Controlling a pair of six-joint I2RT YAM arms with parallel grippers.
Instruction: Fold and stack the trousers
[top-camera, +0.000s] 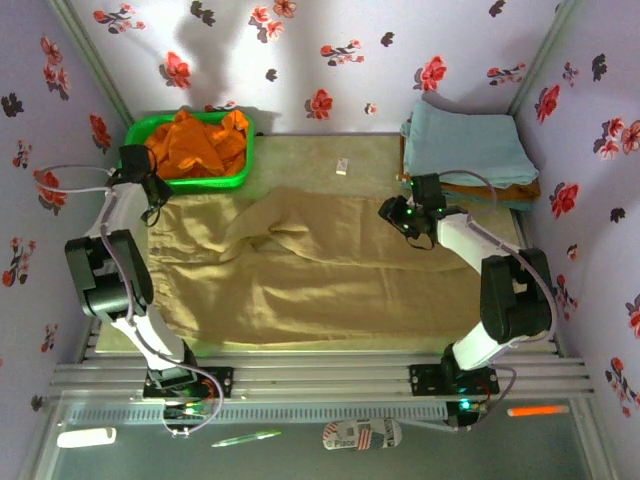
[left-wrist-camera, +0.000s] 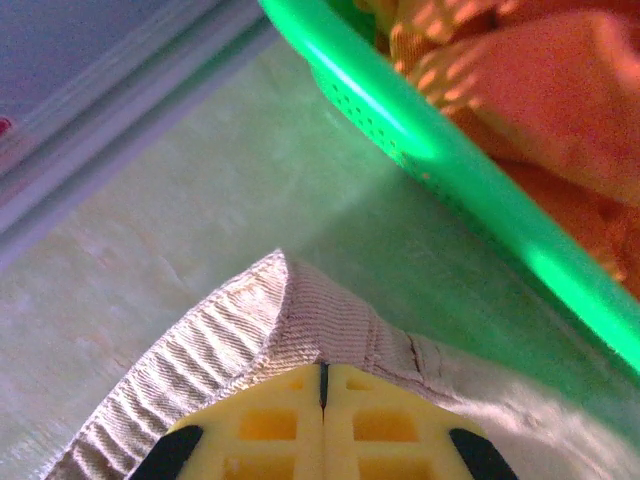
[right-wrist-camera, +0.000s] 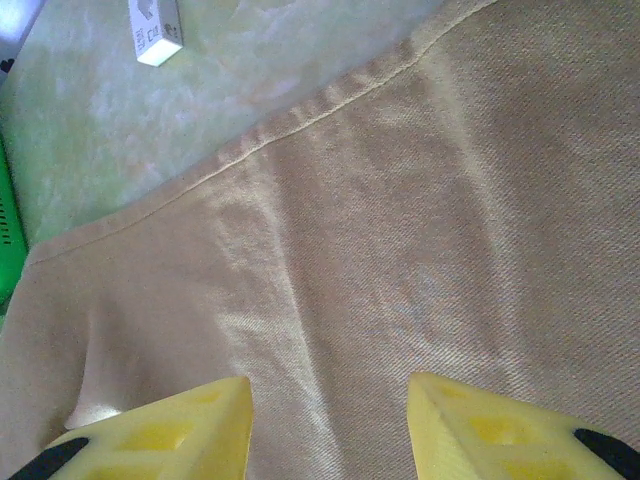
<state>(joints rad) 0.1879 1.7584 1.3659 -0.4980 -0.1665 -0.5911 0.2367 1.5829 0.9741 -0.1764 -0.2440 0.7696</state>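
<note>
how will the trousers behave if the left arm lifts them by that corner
Probably floppy: the trousers lie creased and rumpled on the table, so the rest would likely hang and drag. The corner pinched by the left fingers bunches into a fold, which suggests soft cloth. The ribbed weave looks matte, so slipping out seems unlikely.

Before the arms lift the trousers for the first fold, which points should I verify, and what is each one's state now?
1. Left gripper shut on a corner of the trousers: ok.
2. Right gripper holding cloth: not ok; its jaws stand open above the fabric.
3. Trousers lying smooth: not ok; folds run across the middle.
4. Green basket apart from the gripped corner: ok.
5. Small white box off the trousers: ok.
6. Pinch takes every cloth layer: cannot tell.
</note>
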